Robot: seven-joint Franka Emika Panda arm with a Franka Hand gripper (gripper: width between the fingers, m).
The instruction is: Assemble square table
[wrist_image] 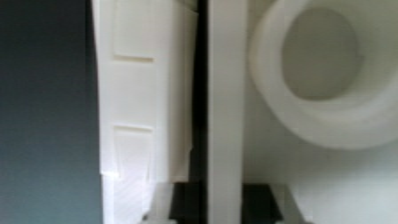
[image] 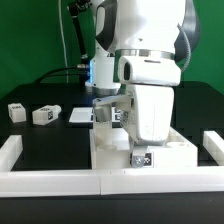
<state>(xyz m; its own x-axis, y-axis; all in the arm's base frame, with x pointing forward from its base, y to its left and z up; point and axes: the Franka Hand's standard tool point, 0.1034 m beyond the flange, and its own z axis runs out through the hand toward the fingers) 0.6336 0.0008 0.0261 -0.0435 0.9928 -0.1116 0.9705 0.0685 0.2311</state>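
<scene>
- Front border rail [image: 100, 183] lies nearest, at six o'clock of the square tabletop [image: 115, 152], which rests on the bench [image: 40, 145] against it.
- End effector [wrist_image: 199, 203]: clenched, low over the tabletop beside a corner socket [wrist_image: 329, 75]; a pinch on the rim cannot be confirmed.
- Step, as judged: squaring the top. The next move calls for fetching a loose leg [image: 45, 115] at ten o'clock.

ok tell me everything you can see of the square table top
The square table top looks like white plastic, tray-like with a raised rim, lying flat on the black table just behind the front rail. A black-and-white tag sits on its near side. The arm stands over it, hiding its middle. Close up, the wrist view shows what looks like a round socket.
</scene>
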